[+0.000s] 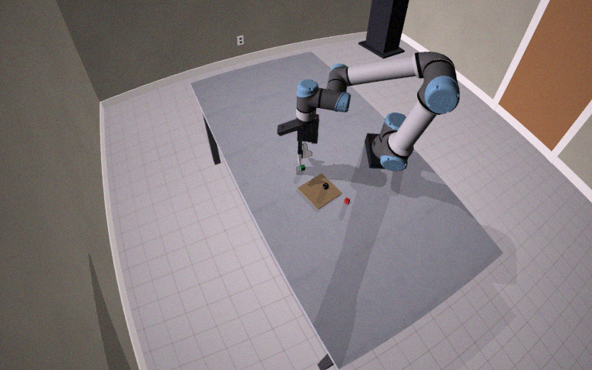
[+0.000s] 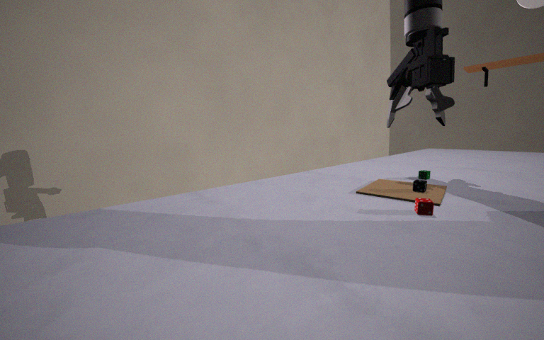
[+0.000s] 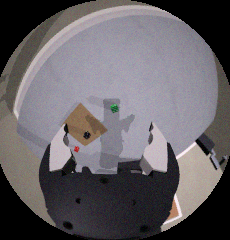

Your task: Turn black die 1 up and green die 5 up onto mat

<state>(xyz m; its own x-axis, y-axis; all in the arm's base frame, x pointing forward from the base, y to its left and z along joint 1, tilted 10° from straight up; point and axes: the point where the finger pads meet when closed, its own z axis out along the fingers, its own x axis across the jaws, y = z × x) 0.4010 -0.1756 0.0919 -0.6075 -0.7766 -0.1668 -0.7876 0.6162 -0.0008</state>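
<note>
The black die (image 1: 325,186) (image 2: 419,185) (image 3: 87,135) rests on the brown mat (image 1: 308,191) (image 2: 382,188) (image 3: 79,114), near one edge. The green die (image 1: 302,167) (image 2: 424,174) (image 3: 114,108) lies on the table, off the mat. The red die (image 1: 346,200) (image 2: 423,207) (image 3: 76,149) lies on the table just outside the opposite side of the mat. My gripper (image 2: 416,125) (image 3: 108,123) is wide open and empty, pointing down high above the table. In the wrist view the green die appears ahead of the gap between the fingers. The dice's top numbers are too small to read surely.
The grey-blue table (image 1: 285,220) (image 2: 224,252) carries the mat and dice. The arm's base (image 1: 375,151) stands on the table behind them. Shadows of the arm cross the table and part of the mat. A dark pillar (image 1: 385,27) stands beyond the table.
</note>
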